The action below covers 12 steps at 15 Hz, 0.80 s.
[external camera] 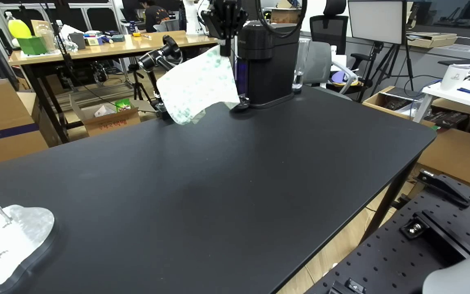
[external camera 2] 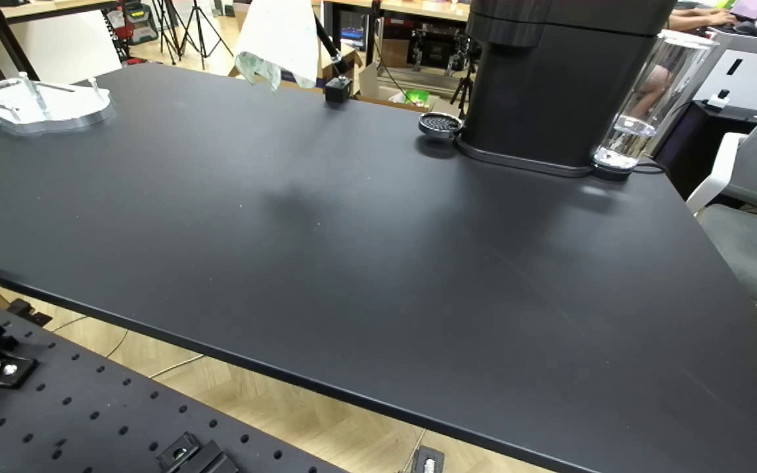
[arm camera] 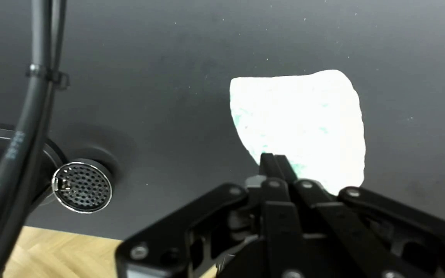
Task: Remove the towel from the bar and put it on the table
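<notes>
the hand (external camera: 225, 51) is clamped on the towel (external camera: 200, 83), dangling it clear of the black machine (external camera: 269, 75), prolly so nothing snags over the desk (external camera: 239, 183)

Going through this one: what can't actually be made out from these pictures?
Gripped part of the towel: cut off by the top edge in an exterior view; behind the gripper in the wrist view.
Its print: mostly washed out by brightness there.
Full outline of the studded plate: cut off by the left edge in both exterior views.
Face of the person: too small and blurred in an exterior view.
</notes>
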Each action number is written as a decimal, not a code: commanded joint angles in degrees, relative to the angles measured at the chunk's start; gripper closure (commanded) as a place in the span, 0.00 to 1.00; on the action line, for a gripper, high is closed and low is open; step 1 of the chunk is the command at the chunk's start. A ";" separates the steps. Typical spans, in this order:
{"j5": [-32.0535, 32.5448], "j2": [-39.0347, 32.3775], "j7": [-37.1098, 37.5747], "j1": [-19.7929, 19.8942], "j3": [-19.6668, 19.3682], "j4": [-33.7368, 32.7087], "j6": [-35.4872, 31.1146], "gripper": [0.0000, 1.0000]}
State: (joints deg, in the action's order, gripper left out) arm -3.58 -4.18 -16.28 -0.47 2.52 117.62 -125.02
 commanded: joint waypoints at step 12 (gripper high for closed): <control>4.34 15.85 11.43 5.75 -6.64 16.71 -0.37 1.00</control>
State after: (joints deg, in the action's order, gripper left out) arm -0.90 11.53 -9.57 4.49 -3.49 132.19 -124.30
